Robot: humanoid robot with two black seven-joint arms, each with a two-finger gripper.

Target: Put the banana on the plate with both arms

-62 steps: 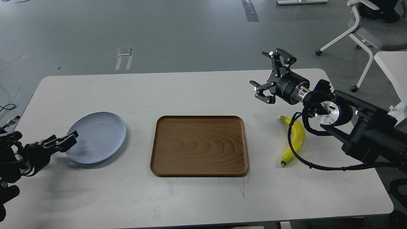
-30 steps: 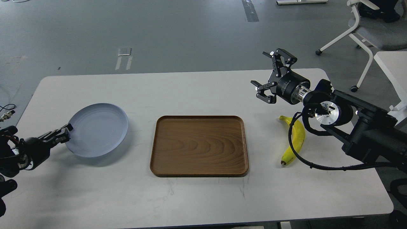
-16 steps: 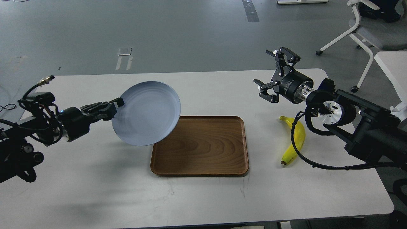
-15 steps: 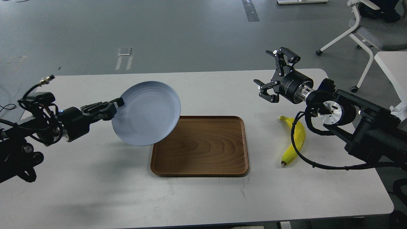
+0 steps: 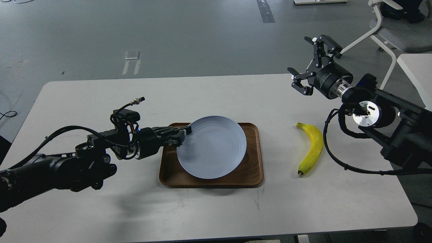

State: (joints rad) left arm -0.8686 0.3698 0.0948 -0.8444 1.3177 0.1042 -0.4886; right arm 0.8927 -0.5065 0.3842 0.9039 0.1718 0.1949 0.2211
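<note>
Head view, plate transfer stage. My left gripper [image 5: 184, 132] is pinched on the left rim of the plate [image 5: 216, 148], its fingers closed over the edge. A second ago this gripper held the plate low at the left end of the table [image 5: 101, 98]; half a second ago the plate was lifted and steeply tilted at the tray's upper left corner. Now it sits over the middle of the wooden tray [image 5: 253, 175], much nearer level. I cannot tell whether the plate rests on the tray or hangs just above it; the shadow under its lower right edge suggests a slight gap or tilt.

My right gripper [image 5: 312, 62] is spread wide and holds nothing. Over the same interval it has risen and drawn back toward the far right corner of the table, well apart from the fruit.

The banana [image 5: 312, 148] lies flat on the table just to the right of the tray, stem end away from me, dark tip toward me, exactly where it lay two seconds ago. The cable loop of the right arm, which crossed in front of it earlier, now hangs clear to its right.

In my judgement the receiving dish is nearly positioned; what remains is to release it and then bring the right gripper down onto the fruit.
</note>
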